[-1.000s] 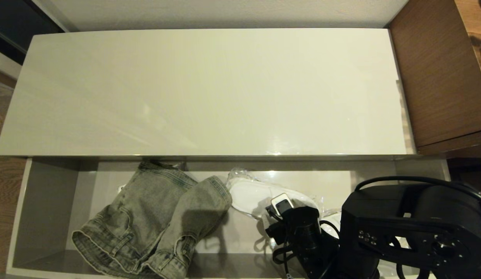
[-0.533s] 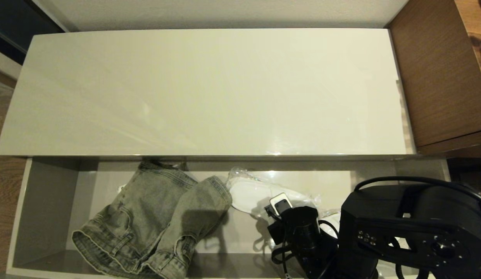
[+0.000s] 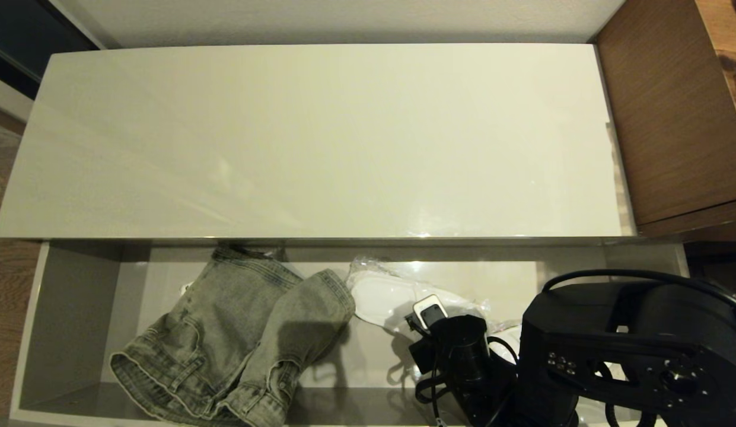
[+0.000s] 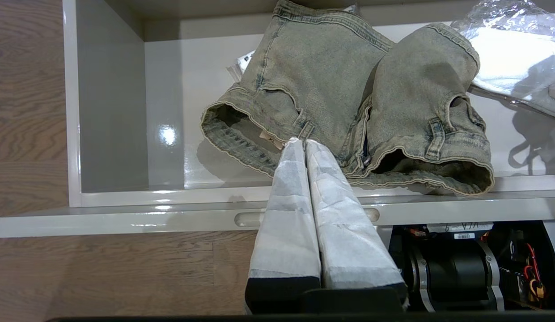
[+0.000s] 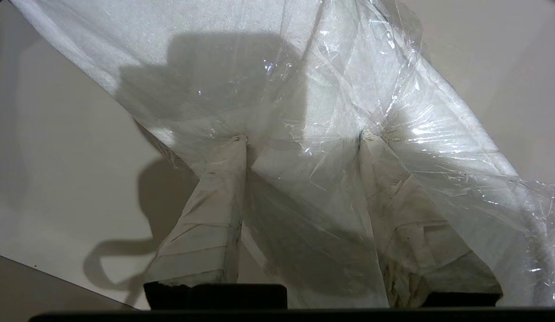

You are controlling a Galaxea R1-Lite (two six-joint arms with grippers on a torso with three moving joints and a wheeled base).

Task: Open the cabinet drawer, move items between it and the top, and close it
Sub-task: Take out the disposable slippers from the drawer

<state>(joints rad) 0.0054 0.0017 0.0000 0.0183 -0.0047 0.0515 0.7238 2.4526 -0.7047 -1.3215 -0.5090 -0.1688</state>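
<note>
Cabinet top point(image 3: 320, 142): long glossy cream-white panel with soft reflections, bare of things.
Drawer point(image 3: 71, 314): pulled out in front of the top, pale grey inside, shiny floor; a slot handle shows in its front edge in the left wrist view.
Floor point(image 4: 31, 112): brown wood-grain boards to the drawer's left.
Desk point(image 3: 670, 112): brown wooden side to the right of the cabinet.
Wall point(image 3: 344, 21): pale strip behind the top.
Denim garment point(image 3: 237, 338): folded faded grey-green, lying in the left-middle of the drawer, its hem against the front wall.
Slippers point(image 3: 385, 296): flat white, in clear crinkled plastic, on the drawer floor just right of the garment, partly under the right arm.
Right gripper point(image 5: 304, 138): down in the drawer on the wrapped slipper, fingers point(image 5: 214, 205) about half apart with plastic and slipper bunched between them, tips pressing into the wrap.
Left gripper point(image 4: 302, 142): above the drawer's front edge, fingers pressed together, holding nothing.
Writing: a small label under the drawer front in the left wrist view is too small to read.
</note>
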